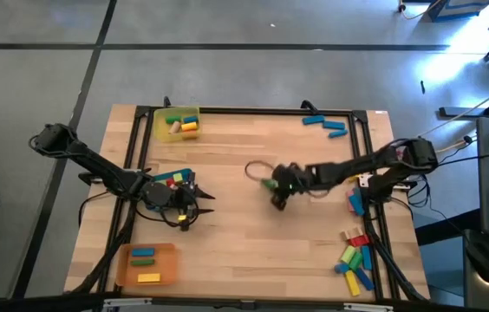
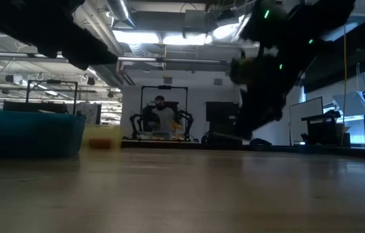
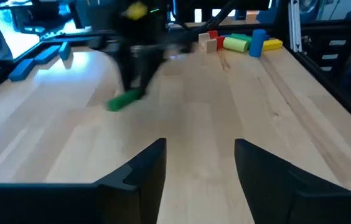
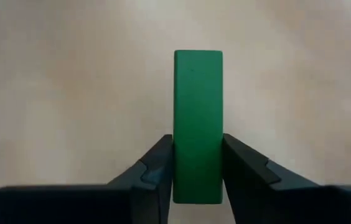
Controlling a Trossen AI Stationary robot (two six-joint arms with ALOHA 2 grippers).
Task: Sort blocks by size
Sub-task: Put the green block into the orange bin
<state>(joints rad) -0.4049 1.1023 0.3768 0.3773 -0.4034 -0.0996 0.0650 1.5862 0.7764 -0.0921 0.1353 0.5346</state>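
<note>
A long green block (image 4: pixel 198 99) is held above the middle of the wooden table (image 1: pixel 244 243) by my right gripper (image 1: pixel 277 192), which is shut on it. The left wrist view shows the same green block (image 3: pixel 126 99) under the blurred right arm. My left gripper (image 3: pixel 200 165) hovers open and empty near the table's left side, beside a blue tray (image 1: pixel 162 176) holding a few blocks. Loose blocks lie in a heap (image 1: pixel 355 260) at the near right. More loose blocks (image 1: pixel 355 201) lie by the right edge. My right gripper pinches the green block's two long sides (image 4: pixel 198 174) between its two fingers, near one end. The rest of the block sticks out past the fingertips, in line with them. The fingers come slanting down from the table's right side, and the block is clear of the table.
A yellow tray (image 1: pixel 178 123) with a few blocks stands at the far left, and an orange tray (image 1: pixel 147 263) with three blocks at the near left. Blue blocks (image 1: pixel 324 124) lie at the far right. A person sits in the room beyond the table (image 2: pixel 162 120).
</note>
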